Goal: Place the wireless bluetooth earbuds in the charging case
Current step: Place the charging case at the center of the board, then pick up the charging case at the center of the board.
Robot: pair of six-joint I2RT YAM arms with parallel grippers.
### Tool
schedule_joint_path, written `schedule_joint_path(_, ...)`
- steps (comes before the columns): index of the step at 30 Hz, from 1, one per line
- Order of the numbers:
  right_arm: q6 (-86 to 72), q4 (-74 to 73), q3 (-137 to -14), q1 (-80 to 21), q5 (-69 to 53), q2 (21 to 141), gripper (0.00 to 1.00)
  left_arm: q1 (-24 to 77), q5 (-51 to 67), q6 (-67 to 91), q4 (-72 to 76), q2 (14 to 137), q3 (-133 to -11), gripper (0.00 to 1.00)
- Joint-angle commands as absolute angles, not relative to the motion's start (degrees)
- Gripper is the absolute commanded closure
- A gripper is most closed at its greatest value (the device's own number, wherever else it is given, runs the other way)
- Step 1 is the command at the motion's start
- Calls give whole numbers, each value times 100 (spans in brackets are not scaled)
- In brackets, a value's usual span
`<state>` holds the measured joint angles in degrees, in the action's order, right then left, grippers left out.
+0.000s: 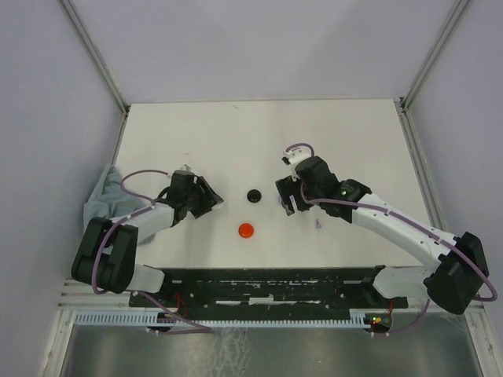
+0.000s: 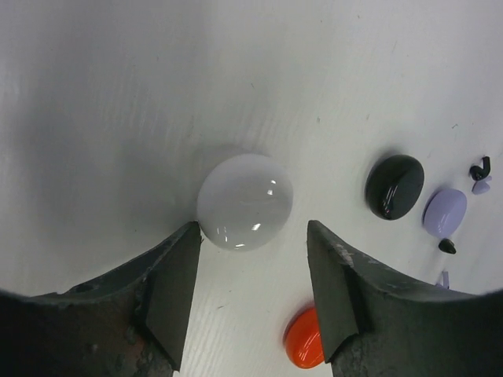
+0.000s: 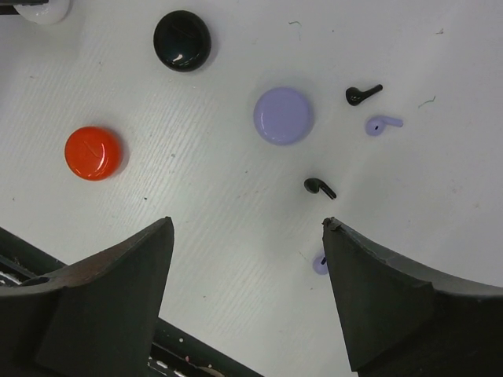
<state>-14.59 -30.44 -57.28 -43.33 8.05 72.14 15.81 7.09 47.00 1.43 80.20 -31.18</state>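
A white counter [image 1: 236, 133] carries four round cases lying apart: a white case [image 2: 244, 202], a black case [image 3: 181, 40], a red case [image 3: 93, 152] and a lavender case [image 3: 283, 115]. Near the lavender case lie a black earbud [image 3: 363, 94] and a lavender earbud [image 3: 383, 124] just beside each other, with a second black earbud [image 3: 319, 187] apart from them. A crumpled pale cloth [image 1: 104, 196] sits at the counter's left edge.

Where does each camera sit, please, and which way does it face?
Top external: above, behind, facing down at the table; left arm, right arm show.
Left wrist: down past the left gripper at the white case.
Right wrist: down past the right gripper at the lavender case.
Shared: both wrists see the red case, black case.
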Motion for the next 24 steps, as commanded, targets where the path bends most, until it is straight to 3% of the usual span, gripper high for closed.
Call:
schedule_joint_path(1, -1590, -2781, -5759, -4298, 838, 7313, 15, 1535, 256, 4505, -476, 7883, -3313, 33)
schedule_joint_path(10, -1669, -2714, -5731, -4256, 910, 7421, 15, 1570, 56, 3696, -1822, 7622, -3906, 18)
schedule_joint_path(17, -1679, -2750, -5750, -4121, 1040, 7460, 15, 2553, -713, 3358, -2361, 7405, -4613, 17)
schedule_joint_path(24, -1731, -2825, -5686, -4025, 1121, 7419, 15, 3460, -1187, 3407, -2241, 8078, -5360, 16)
